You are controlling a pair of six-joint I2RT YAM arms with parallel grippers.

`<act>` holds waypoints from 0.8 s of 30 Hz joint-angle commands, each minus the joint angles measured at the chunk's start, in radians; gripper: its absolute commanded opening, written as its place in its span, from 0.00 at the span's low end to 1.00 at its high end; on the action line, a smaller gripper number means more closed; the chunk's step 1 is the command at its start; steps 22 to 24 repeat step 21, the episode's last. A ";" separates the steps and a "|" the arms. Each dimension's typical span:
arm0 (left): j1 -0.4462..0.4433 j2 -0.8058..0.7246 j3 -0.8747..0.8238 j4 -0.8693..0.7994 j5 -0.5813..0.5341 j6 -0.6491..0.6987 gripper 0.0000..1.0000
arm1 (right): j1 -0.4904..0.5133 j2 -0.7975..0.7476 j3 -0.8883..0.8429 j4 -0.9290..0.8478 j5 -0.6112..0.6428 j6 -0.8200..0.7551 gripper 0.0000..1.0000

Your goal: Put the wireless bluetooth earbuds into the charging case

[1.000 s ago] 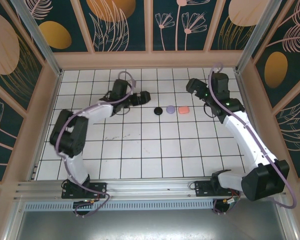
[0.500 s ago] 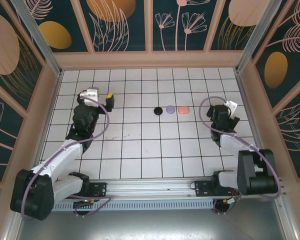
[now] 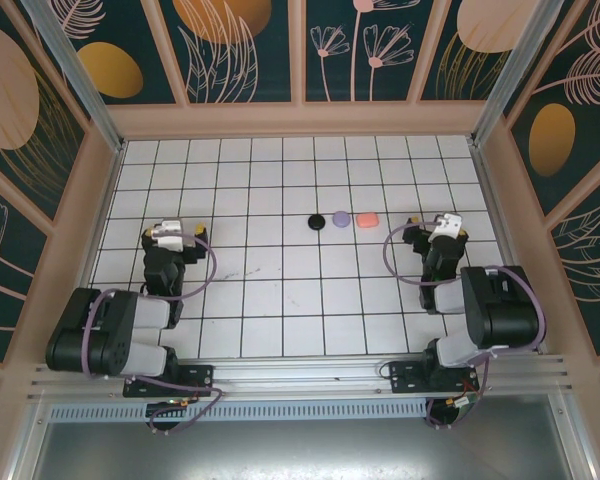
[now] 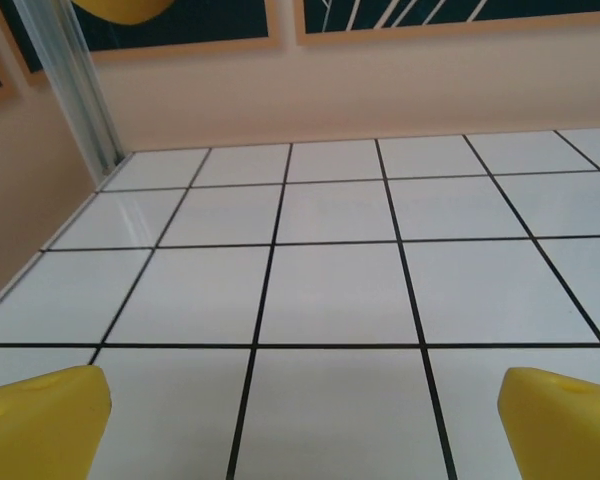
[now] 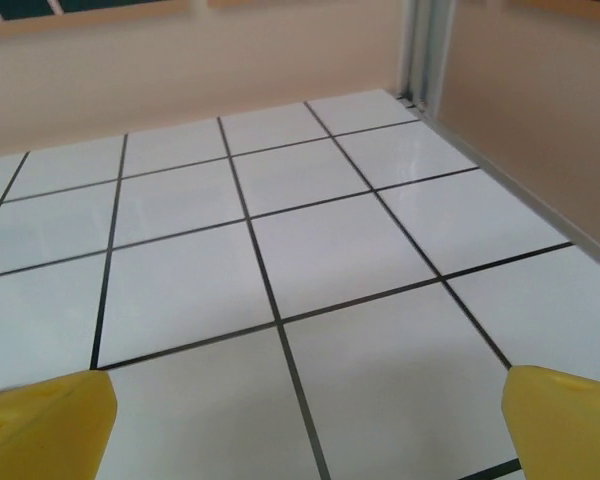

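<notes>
— Why are both arms held folded low, close to their bases?

— A resting pose is judged. The left claw point(image 3: 170, 236) is kept over the left side of the table point(image 3: 280, 290) and the right claw point(image 3: 438, 224) over the right side. On each the jaws are spread wide apart, and only bare tile is seen between them in the wrist views. Nothing is gripped.

— And the row in the middle?

— The black case point(image 3: 317, 221), the lilac case point(image 3: 340, 218) and the pink case point(image 3: 367, 219) are laid side by side, black leftmost and pink rightmost. This is probably so that each can be reached from either side.

— Where are the earbuds?

— They are too small to be made out from above, and it cannot be told whether they sit inside the cases.

— How is the row placed relative to each claw?

— It lies between the two, a little farther up the table. It is well apart from the left claw and nearer the right one, and touched by neither. A reach inward would be needed by whichever arm is used.
</notes>
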 commanded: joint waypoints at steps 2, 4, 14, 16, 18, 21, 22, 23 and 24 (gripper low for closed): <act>0.057 0.109 0.032 0.215 0.111 -0.059 0.99 | -0.069 0.011 0.026 0.072 -0.225 0.008 0.99; 0.086 0.092 0.084 0.083 0.150 -0.078 0.99 | -0.060 0.014 0.026 0.076 -0.208 0.003 0.99; 0.100 0.100 0.089 0.086 0.140 -0.094 0.99 | -0.054 0.017 0.030 0.073 -0.186 -0.004 0.99; 0.099 0.100 0.090 0.083 0.138 -0.094 0.99 | -0.055 0.017 0.032 0.070 -0.187 -0.003 0.99; 0.100 0.099 0.089 0.081 0.130 -0.096 0.99 | -0.055 0.017 0.031 0.072 -0.187 -0.004 0.99; 0.099 0.093 0.082 0.090 0.122 -0.099 0.99 | -0.053 0.015 0.027 0.078 -0.186 -0.006 0.99; 0.099 0.093 0.082 0.090 0.122 -0.099 0.99 | -0.053 0.015 0.027 0.078 -0.186 -0.006 0.99; 0.099 0.093 0.082 0.090 0.122 -0.099 0.99 | -0.053 0.015 0.027 0.078 -0.186 -0.006 0.99; 0.099 0.093 0.082 0.090 0.122 -0.099 0.99 | -0.053 0.015 0.027 0.078 -0.186 -0.006 0.99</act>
